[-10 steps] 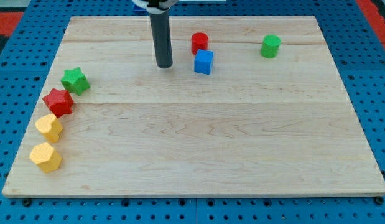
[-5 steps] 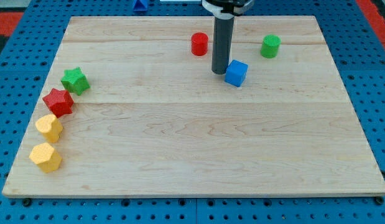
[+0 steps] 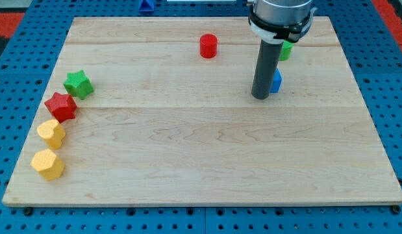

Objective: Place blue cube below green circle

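My tip [image 3: 260, 96] is resting against the view's left side of the blue cube [image 3: 276, 80] — mostly hidden behind the rod — placing it just below the green cylinder [image 3: 285, 51], itself partly covered. There being no claw, nothing is gripping; the rod is only pushing.

single camera view — no second view, so nothing is shared between views. it looks down at a steep angle from the side at the view's bottom, facing toward the top. the wooden board [image 3: 207, 149] fills nearly the whole picture, all four edges in frame, far edge narrower than the near one. blue pegboard [image 3: 12, 97] shows round it. medium range — the rod enters from the top edge, its upper part cut off.
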